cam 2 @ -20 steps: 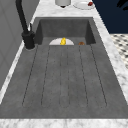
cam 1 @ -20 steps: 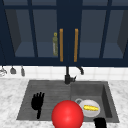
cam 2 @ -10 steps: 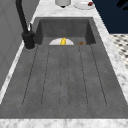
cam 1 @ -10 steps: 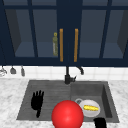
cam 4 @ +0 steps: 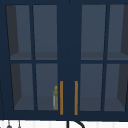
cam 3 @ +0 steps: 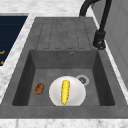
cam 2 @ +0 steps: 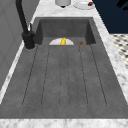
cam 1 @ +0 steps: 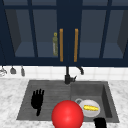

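Two robot hands in the front view: left robot hand (cam 1: 37,101), fingers straight and spread, in front of the counter; right robot hand (cam 1: 100,123), finger state hidden, just before the plate (cam 1: 90,111) bearing corn (cam 1: 91,108). Risk: nudging plate, rolling corn into basin.

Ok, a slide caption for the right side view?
Corn cob lying on a white plate in the sink basin, brown sponge beside it.
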### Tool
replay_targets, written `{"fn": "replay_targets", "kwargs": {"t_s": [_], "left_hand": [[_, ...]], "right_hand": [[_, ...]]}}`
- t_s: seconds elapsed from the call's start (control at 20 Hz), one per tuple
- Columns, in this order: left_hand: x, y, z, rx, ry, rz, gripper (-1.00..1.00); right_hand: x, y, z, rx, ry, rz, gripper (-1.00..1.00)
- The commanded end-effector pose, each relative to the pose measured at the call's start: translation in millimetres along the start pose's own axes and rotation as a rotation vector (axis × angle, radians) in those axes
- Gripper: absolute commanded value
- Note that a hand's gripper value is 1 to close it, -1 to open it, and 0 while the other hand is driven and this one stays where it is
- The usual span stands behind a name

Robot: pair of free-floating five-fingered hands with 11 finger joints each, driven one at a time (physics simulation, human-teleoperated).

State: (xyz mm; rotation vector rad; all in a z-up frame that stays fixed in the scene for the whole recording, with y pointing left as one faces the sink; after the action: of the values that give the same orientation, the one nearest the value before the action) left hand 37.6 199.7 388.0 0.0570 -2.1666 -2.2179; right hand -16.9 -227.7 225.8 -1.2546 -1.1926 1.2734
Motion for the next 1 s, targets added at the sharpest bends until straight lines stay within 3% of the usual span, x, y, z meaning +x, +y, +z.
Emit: {"fn": "replay_targets", "kwargs": {"t_s": [0.0,0.35,0.5,0.95], "left_hand": [[-4,14,-1,-0.061,-0.085,-0.054,-1.0],[-3,37,-1,-0.059,-0.121,-0.096,-1.0],[-4,48,0,-0.064,-0.125,-0.103,-1.0],[-11,62,0,-0.096,-0.124,-0.188,-1.0]], "right_hand": [[0,0,0,0.0,0.0,0.0,0.0],[0,0,0,0.0,0.0,0.0,0.0],[0,0,0,0.0,0.0,0.0,0.0],[0,0,0,0.0,0.0,0.0,0.0]]}}
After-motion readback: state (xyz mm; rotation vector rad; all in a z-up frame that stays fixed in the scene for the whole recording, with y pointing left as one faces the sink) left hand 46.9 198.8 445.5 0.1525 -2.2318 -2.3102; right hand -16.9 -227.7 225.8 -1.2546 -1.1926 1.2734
